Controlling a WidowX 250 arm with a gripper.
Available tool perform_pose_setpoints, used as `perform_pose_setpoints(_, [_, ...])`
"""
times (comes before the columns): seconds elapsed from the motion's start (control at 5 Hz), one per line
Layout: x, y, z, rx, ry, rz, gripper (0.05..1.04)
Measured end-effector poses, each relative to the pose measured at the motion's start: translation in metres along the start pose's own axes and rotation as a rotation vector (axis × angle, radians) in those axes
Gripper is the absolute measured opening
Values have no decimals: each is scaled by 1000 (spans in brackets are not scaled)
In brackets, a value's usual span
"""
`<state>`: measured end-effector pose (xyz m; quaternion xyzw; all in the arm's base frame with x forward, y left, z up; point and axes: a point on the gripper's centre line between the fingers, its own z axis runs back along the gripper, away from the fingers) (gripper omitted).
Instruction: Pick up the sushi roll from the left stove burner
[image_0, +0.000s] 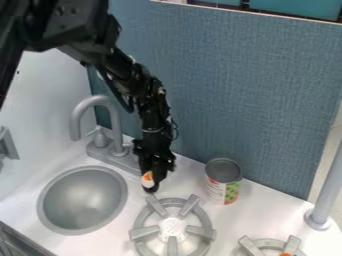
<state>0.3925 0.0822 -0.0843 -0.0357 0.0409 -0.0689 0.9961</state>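
Note:
The black gripper (152, 184) hangs low over the white counter, between the sink and the nearer burner. It is shut on a small orange-and-white item (147, 178), partly hidden by the dark fingers. What the item is, I cannot tell. An open-topped can (223, 183) with a white, green and orange label stands upright to the right of the gripper, apart from it.
A round grey sink (83, 201) lies at left, with a grey faucet (114, 120) behind it. A grey burner grate (172, 202) sits in front of the gripper, and another grate (252, 247) is at lower right. A grey post (327, 187) rises at right; a blue wall (247, 95) stands behind.

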Motion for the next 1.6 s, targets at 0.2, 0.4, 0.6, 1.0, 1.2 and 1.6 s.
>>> perform_pose_setpoints(0.2, [1,1,-4,-8,20,-15,431])
perform_pose_setpoints(0.4, [3,1,-4,-13,9,-25,498])
perform_pose_setpoints(0.6, [3,-4,-6,-40,-1,-14,841])
perform_pose_setpoints(1.0, [-10,-5,41,2,-21,53,1006])
perform_pose_setpoints(1.2, [-44,-13,64,43,17,86,1002])
perform_pose_setpoints(1.6, [-110,-97,80,31,136,-51,1002])
